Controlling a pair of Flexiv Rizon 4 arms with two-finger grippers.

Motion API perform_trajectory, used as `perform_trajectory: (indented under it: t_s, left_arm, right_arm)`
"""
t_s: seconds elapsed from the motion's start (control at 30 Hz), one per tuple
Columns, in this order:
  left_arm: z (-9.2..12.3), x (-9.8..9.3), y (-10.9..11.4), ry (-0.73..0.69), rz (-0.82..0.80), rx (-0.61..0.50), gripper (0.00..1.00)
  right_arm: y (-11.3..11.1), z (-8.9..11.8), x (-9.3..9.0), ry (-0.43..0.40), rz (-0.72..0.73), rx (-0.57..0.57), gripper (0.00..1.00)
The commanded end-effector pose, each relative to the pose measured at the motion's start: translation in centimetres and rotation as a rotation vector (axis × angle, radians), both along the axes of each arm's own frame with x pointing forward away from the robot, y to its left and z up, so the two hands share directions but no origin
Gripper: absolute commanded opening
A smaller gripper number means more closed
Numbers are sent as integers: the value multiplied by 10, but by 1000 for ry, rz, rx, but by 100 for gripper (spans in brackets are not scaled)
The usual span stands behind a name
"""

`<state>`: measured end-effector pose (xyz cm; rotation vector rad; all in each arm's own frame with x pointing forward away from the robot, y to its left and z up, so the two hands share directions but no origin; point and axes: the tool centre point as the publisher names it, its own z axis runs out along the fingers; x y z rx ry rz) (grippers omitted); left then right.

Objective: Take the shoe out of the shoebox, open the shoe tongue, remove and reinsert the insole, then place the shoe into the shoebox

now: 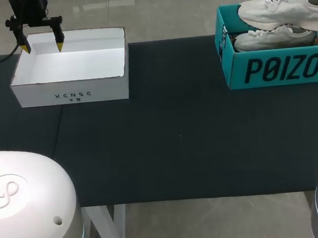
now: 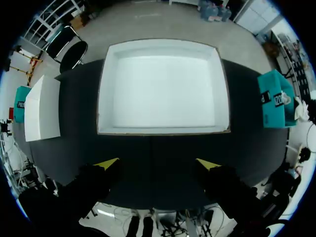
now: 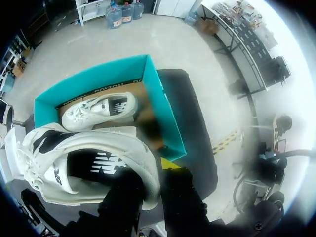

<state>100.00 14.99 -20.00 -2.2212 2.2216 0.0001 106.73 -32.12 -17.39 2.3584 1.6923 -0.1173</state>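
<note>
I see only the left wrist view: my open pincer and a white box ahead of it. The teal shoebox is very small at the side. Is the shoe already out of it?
Observer: In the head view one white shoe hangs over the open teal shoebox, not resting in it.
Operator: What holds it there?
Observer: The right pincer is shut on its heel end; the right wrist view shows this.
Operator: Is the box empty then?
Observer: No, a second shoe lies inside on the box floor.
</note>
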Motion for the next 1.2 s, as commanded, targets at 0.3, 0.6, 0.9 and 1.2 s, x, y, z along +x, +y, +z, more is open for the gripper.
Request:
perform_trajectory:
  t_s: [0.3, 0.6, 0.9, 1.2]
  left_arm:
    - [0, 0, 0, 0, 0, 0, 100]
    - [0, 0, 0, 0, 0, 0, 100]
    - [0, 0, 0, 0, 0, 0, 100]
    - [0, 0, 0, 0, 0, 0, 100]
  right_arm:
    - [41, 33, -67, -86, -112, -101, 0]
    - [101, 33, -124, -97, -38, -121, 0]
    - [161, -1, -171, -28, 73, -133, 0]
    - [213, -30, -213, 0, 121, -142, 0]
